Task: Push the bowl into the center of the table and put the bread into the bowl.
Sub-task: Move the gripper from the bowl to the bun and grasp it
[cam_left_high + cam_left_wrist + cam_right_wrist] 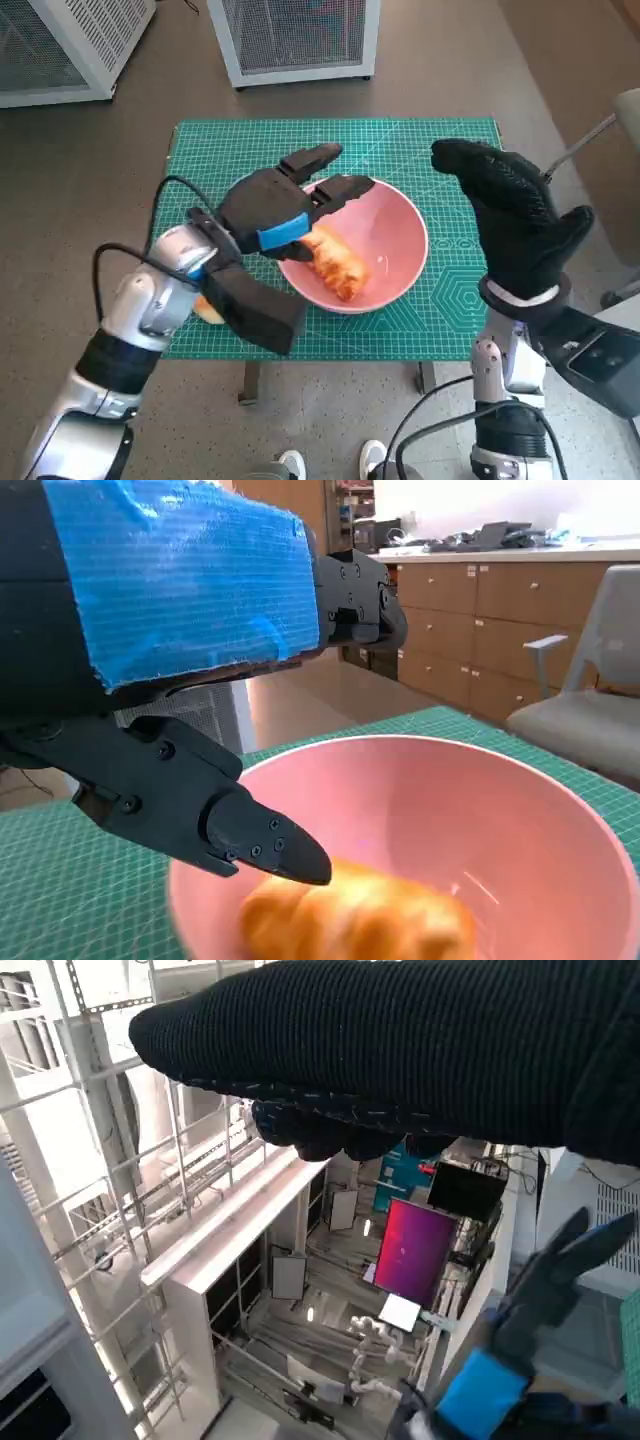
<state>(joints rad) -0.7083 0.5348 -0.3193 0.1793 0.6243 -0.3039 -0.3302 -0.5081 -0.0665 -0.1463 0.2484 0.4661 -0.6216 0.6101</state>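
Note:
The pink bowl (pixel 398 232) sits on the green mat, a little right of the table's middle. A golden bread (pixel 338 262) lies inside it, on its left half. My left hand (pixel 275 208) hovers over the bowl's left rim with its fingers spread and nothing between them. In the left wrist view, the bread (pixel 360 920) is blurred in the bowl (pixel 480 810), just under a black fingertip (pixel 262 842). My right hand (pixel 512 212) is raised above the table's right side, fingers stretched out, holding nothing. It fills the right wrist view as a dark band (pixel 400 1050).
The green cutting mat (pixel 420 150) covers the tabletop. A small orange thing (pixel 208 311) lies at the mat's front left edge under my left forearm. White mesh cabinets (pixel 295 35) stand behind the table. A grey chair (pixel 622 110) is at the right, and shoes (pixel 290 465) show below.

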